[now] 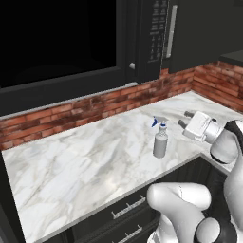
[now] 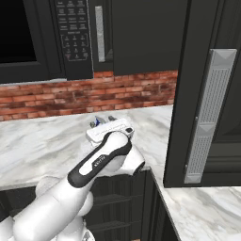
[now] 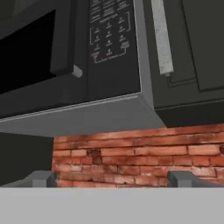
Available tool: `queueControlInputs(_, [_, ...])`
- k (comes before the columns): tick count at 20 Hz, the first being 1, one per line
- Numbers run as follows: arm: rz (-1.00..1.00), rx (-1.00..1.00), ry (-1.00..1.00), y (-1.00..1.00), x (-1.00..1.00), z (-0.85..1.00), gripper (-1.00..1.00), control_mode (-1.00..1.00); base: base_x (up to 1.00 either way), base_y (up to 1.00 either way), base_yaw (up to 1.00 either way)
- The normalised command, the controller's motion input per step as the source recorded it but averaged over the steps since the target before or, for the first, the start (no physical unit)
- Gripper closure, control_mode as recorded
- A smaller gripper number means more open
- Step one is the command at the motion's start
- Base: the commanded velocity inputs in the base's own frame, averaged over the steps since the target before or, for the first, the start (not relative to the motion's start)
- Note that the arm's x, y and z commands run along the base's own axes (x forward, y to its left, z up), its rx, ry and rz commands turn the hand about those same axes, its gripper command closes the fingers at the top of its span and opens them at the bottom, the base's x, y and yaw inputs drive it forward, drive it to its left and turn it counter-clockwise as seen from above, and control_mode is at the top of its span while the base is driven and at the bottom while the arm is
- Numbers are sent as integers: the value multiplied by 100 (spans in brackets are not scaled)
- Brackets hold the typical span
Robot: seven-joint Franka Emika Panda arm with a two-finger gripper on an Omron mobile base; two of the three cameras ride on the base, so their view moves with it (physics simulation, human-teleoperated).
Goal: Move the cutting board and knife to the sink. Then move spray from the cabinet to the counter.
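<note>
1. Left base view is showing the spray bottle standing upright on the marble counter, near its front edge.
2. The gripper is hovering just right of the bottle, apart from it, jaws standing wide and holding nothing.
3. Its fingers are pointing toward the brick wall, so the bottle is lying to the gripper's left.
</note>
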Motion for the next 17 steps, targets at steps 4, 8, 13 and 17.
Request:
queueControlInputs(4, [0,0,-24,11,-98,19,-100,-100,0,0,0])
queueControlInputs(8, [0,0,-19,32,-90,25,-100,-100,0,0,0])
queueControlInputs(13, [0,0,-15,33,-66,48,-100,-100,0,0,0])
queueControlInputs(17, [0,0,-16,22,-67,72,-100,-100,0,0,0])
